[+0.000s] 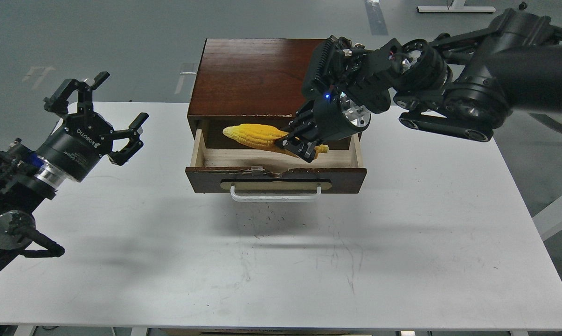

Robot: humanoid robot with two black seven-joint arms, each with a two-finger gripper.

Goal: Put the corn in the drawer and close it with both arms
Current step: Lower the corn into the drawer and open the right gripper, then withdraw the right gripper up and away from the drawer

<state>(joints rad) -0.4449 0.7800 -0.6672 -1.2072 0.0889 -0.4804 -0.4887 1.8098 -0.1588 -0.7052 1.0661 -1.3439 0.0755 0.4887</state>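
My right gripper (304, 142) is clamped on the corn (257, 136), its fingers wrapped around the thick end of the cob, so that end is mostly covered and only a small yellow tip pokes out past the fingers. The corn lies nearly level, tapered end pointing left, over the open drawer (276, 179); I cannot tell whether it touches the pale wood floor inside or hangs just above it. The right arm (472, 88) reaches in from the upper right and hides the right rear corner of the cabinet (253, 79) and part of the drawer's back.

My left gripper (99, 126) is spread wide, fingers apart and holding nothing, hovering over the left side of the white tabletop (308, 261), well apart from the drawer. Its ROBOTIQ marking is readable on the body.

The drawer is pulled out toward me, its dark front chipped along the top edge, with the white bar handle (276, 195) on its beige plate. The left arm's lower links are cut off by the frame edge.
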